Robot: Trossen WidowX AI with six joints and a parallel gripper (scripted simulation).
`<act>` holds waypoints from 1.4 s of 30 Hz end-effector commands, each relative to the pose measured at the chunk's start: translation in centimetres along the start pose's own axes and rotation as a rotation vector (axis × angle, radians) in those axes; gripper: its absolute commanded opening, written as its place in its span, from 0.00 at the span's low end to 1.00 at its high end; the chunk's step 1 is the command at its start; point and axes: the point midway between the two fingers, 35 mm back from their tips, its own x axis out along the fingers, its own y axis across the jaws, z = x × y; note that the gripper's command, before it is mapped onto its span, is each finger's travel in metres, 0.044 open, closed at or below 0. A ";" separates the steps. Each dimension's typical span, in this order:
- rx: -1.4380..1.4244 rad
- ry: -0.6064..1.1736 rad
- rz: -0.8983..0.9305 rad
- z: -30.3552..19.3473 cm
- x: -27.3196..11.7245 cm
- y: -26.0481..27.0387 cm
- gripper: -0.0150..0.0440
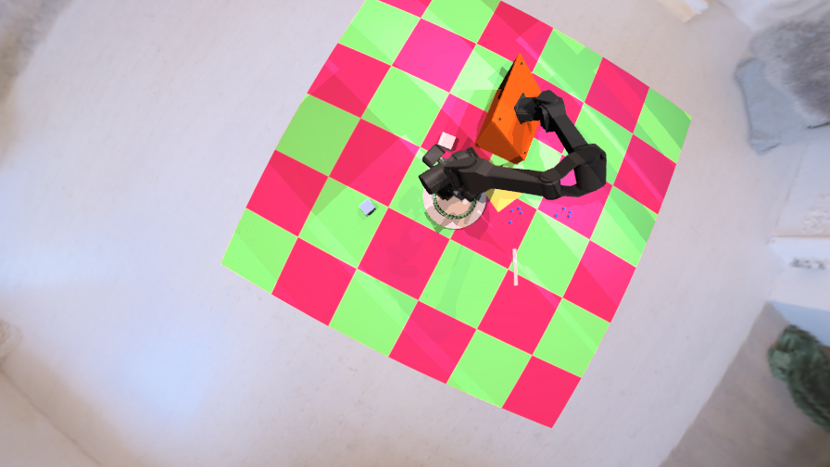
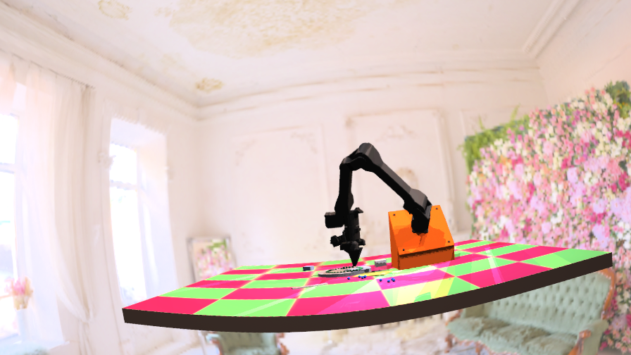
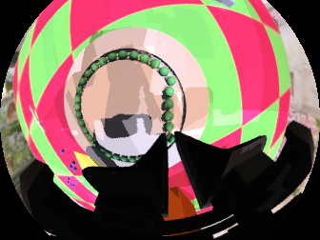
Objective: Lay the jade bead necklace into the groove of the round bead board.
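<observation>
The round bead board [image 1: 430, 214] [image 2: 324, 276] [image 3: 197, 90] is a pale disc with a ring groove. The jade bead necklace [image 1: 455, 217] [image 3: 170, 90] is a loop of green beads on it. In the wrist view its left and top beads follow the groove; its right side runs nearly straight, inside the dark groove arc. My gripper [image 2: 354, 265] [image 3: 170, 135] is low over the board's near side and shut on the necklace, with a green bead showing between the fingertips. The fingers hide some beads beside them. The arm covers the gripper in the top view.
A pinkish white block [image 1: 446, 140] [image 2: 380, 263] and a lavender block [image 1: 366, 207] [image 2: 308, 268] stand apart from the board. A yellow piece [image 1: 503, 201] [image 3: 82, 161] lies beside it, near several tiny blue beads [image 1: 521, 212]. A white stick [image 1: 515, 267] lies farther off. The orange arm base [image 1: 510, 116] [image 2: 419, 247] stands behind.
</observation>
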 end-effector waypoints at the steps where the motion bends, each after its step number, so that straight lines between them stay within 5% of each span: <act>1: -0.003 0.001 -0.001 -0.1 -0.1 -0.3 0.25; 15: -0.003 0.001 -0.001 -0.1 0.6 -0.7 0.25; 32: -0.003 -0.001 0.000 -0.1 0.2 -0.7 1.00; 42: -0.003 0.001 -0.001 -0.1 -0.1 -0.7 1.00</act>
